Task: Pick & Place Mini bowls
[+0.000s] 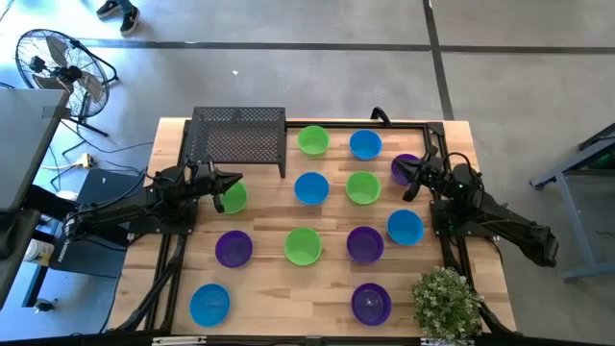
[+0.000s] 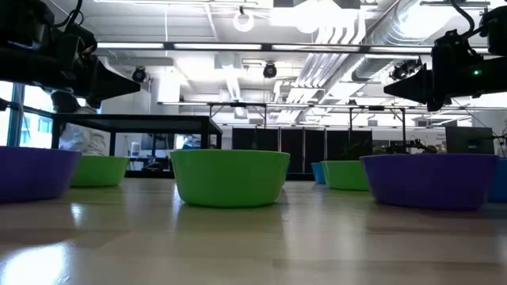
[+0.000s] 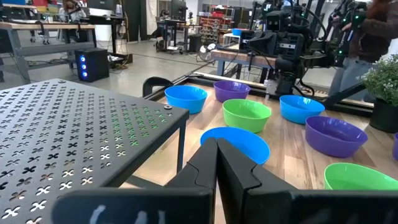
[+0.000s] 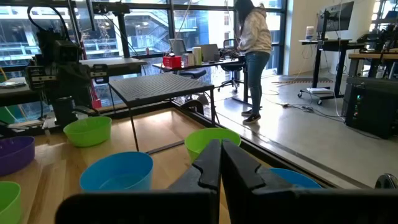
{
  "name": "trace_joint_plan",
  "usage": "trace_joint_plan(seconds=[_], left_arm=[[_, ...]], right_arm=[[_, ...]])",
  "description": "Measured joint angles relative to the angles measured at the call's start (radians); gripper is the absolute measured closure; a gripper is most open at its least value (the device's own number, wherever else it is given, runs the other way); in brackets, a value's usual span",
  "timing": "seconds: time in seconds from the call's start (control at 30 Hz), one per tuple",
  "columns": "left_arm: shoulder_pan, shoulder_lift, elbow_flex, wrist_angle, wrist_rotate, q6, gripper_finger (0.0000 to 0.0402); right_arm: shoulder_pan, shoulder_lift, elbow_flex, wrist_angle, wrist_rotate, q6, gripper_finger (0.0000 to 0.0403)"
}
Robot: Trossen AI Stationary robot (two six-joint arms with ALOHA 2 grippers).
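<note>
**Bowls all on the table, nothing lifted yet**

Twelve mini bowls (image 1: 336, 216) scattered across the wooden table (image 1: 269, 298): green, blue and purple, all upright and apart from one another. None stacked, none on the black mesh rack (image 1: 237, 135) at the far left of the table. Potted plant (image 1: 446, 302) at the near right corner, clear of the work.

Left gripper (image 1: 231, 183) raised above the green bowl (image 1: 232, 197) just beside the rack's near edge, fingers pressed together and empty. Right gripper (image 1: 411, 171) raised over the purple bowl (image 1: 405, 167) at the far right, fingers likewise closed on nothing.

Probably the approach before a first pick. Next: spread the fingers of one gripper, then lower over a bowl's rim so that one finger goes inside the wall and one outside, then close. Glossy thin wall, so likely to slip if pinched off-centre.
</note>
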Motion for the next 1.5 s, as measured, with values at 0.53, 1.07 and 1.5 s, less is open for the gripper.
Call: trace_joint_plan(seconds=[0.53,1.07,1.5], left_arm=[[0.0,0.0,0.0,0.0,0.0,0.0,0.0401],[0.0,0.0,0.0,0.0,0.0,0.0,0.0401],[0.0,0.0,-0.001,0.0,0.116,-0.053,0.0401]], right_arm=[[0.0,0.0,0.0,0.0,0.0,0.0,0.0402],[0.0,0.0,0.0,0.0,0.0,0.0,0.0402],[0.0,0.0,0.0,0.0,0.0,0.0,0.0402]])
